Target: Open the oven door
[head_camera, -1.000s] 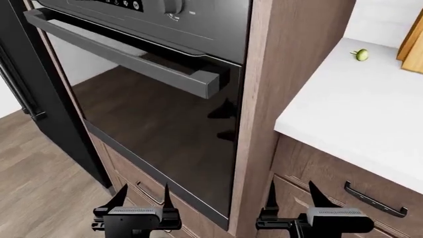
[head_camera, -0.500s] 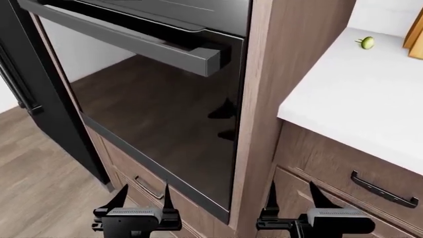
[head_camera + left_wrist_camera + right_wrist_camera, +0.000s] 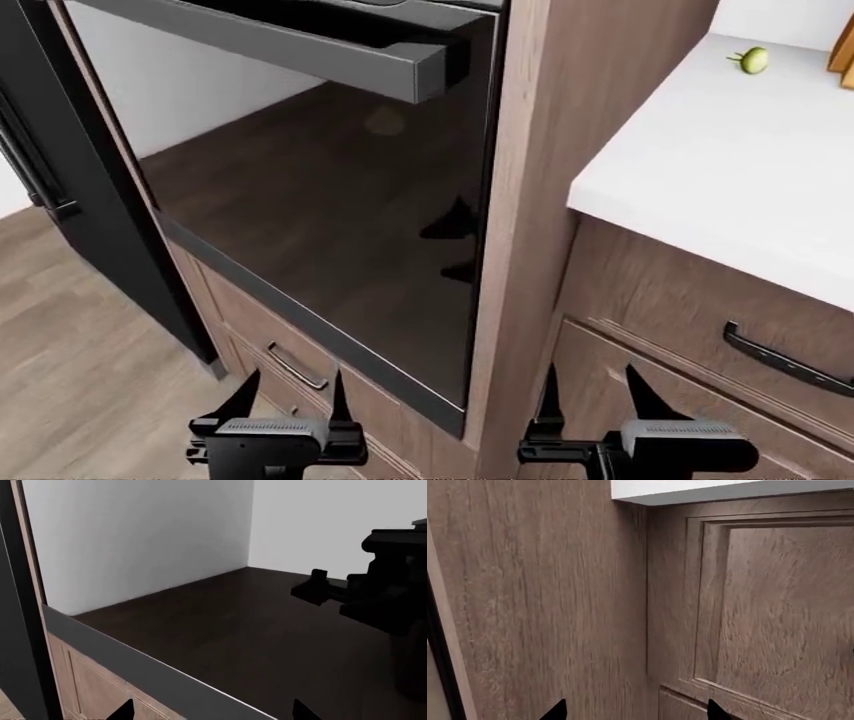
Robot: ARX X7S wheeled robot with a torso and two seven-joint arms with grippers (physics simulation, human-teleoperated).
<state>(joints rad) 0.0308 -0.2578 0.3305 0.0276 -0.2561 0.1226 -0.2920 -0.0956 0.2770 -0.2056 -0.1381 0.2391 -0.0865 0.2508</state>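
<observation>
While both claws hang spread and empty | glossy black glass oven door [image 3: 320, 230] shut | grey bar handle [image 3: 287, 45] above reach, ungrasped

We see a glossy black glass oven door [image 3: 320, 220] with its matt grey metal bar handle [image 3: 267, 45], framed by grained brown wood cabinet panels [image 3: 554, 150].

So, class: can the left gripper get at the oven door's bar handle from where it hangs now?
No: the left gripper is open, with nothing between it and the handle, but the handle sits well above it on the oven door.
</observation>
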